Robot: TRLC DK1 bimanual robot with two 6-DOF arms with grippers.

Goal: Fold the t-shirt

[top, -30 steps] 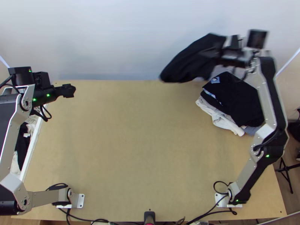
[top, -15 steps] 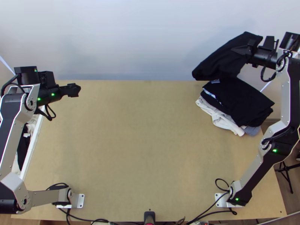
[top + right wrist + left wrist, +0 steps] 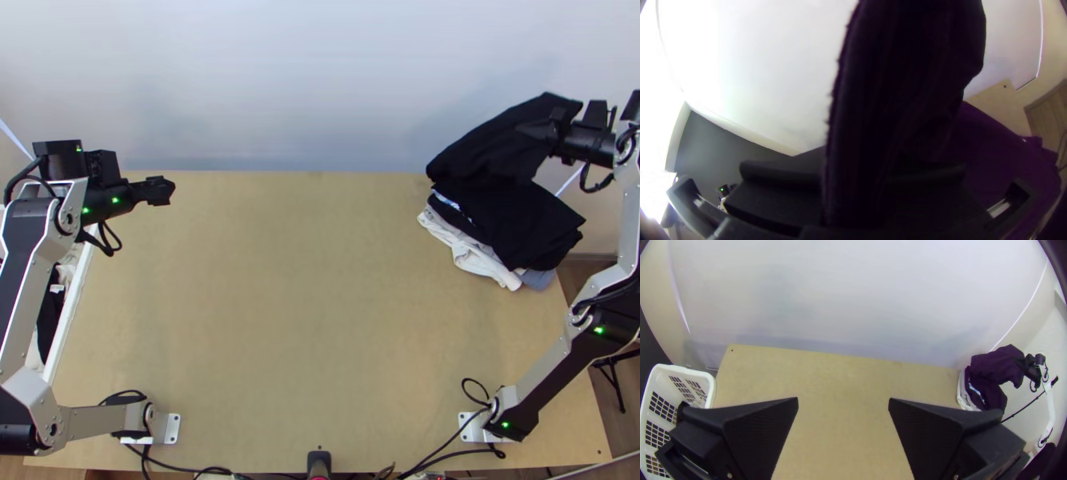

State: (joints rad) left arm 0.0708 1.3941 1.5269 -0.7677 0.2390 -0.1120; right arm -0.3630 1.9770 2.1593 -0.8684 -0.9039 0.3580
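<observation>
One shirt (image 3: 488,148) now at the stack (image 3: 520,228), 2 o'clock on the table (image 3: 296,320). A second ago it was a blur mid-swing near 1 o'clock, well off the pile. Reads as folding done, stacking under way.

Right gripper (image 3: 526,128): clamped on the shirt by its outer part, cloth between the fingers. Shirt is layered, looks folded; free end points to 8 o'clock and its lower edge overlaps the stack's 11 o'clock side. Can't tell if it's touching yet.

Vs half a second ago: right gripper plus shirt slid a bit toward 4 o'clock, so likely lowering. Stack same. Left gripper (image 3: 843,399) crept slightly toward 3 o'clock, fingers wide, nothing between them. It sits at 10 o'clock, near the basket (image 3: 684,370) at 9.

Next: bring the shirt more toward 5 o'clock, square it over the top dark piece, lower, then let go. Risk: let go here and it hangs off the back or slips and unfolds. Dragging could also skew the top layer.
</observation>
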